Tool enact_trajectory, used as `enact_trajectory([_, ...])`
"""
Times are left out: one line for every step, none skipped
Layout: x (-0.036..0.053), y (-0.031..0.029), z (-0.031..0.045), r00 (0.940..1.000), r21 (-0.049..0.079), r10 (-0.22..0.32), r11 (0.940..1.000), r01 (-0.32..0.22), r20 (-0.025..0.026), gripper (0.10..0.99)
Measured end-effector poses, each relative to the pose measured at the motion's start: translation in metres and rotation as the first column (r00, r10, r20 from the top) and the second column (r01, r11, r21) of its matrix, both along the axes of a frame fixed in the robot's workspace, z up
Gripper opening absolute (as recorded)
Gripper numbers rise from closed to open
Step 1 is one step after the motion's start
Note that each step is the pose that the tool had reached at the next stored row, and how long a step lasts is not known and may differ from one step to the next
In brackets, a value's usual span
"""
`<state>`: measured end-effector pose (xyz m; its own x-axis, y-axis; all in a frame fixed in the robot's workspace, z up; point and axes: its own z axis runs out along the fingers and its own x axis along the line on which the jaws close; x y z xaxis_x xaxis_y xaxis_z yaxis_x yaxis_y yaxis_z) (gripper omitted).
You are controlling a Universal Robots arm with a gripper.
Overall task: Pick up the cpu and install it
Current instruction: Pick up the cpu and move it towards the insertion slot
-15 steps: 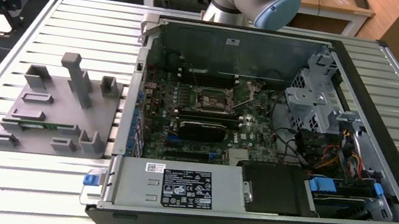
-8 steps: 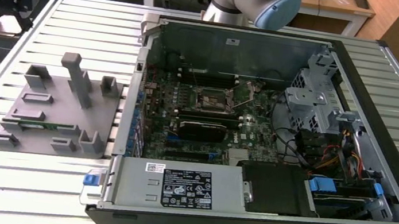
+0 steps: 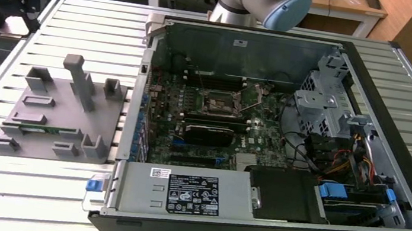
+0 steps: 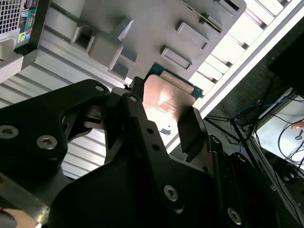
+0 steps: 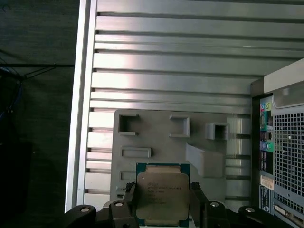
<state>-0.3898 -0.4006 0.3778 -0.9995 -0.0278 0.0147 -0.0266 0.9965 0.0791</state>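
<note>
The hand (image 5: 164, 205) is clamped on the cpu (image 5: 162, 190), its black fingers (image 5: 129, 202) pressing two opposite edges; the chip sits above the grey holder tray (image 5: 156, 135); the tray lies on the slatted tabletop (image 5: 166, 61), beside the open computer case (image 3: 268, 129).
</note>
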Motion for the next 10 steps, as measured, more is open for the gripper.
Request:
enact_trajectory([0.0010, 0.0000, 0.0000, 1.0000, 0.000, 0.000, 1.0000, 0.000, 0.0000, 0.529])
enact_trajectory([0.0022, 0.0001, 0.0000, 1.0000, 0.000, 0.000, 1.0000, 0.000, 0.0000, 0.529])
enact_trajectory([0.0033, 0.0001, 0.0000, 1.0000, 0.000, 0.000, 1.0000, 0.000, 0.0000, 0.529])
enact_trajectory([0.0046, 0.0002, 0.0000, 1.0000, 0.000, 0.000, 1.0000, 0.000, 0.0000, 0.529])
enact_trajectory([0.0057, 0.0002, 0.0000, 1.0000, 0.000, 0.000, 1.0000, 0.000, 0.0000, 0.529])
enact_trajectory([0.0068, 0.0003, 0.0000, 1.0000, 0.000, 0.000, 1.0000, 0.000, 0.0000, 0.529])
enact_trajectory([0.0078, 0.0004, 0.0000, 1.0000, 0.000, 0.000, 1.0000, 0.000, 0.0000, 0.529])
enact_trajectory([0.0088, 0.0004, 0.0000, 1.0000, 0.000, 0.000, 1.0000, 0.000, 0.0000, 0.529])
enact_trajectory([0.0097, 0.0005, 0.0000, 1.0000, 0.000, 0.000, 1.0000, 0.000, -0.0001, 0.529])
enact_trajectory([0.0106, 0.0005, 0.0000, 1.0000, 0.000, 0.000, 1.0000, 0.000, 0.0000, 0.529])
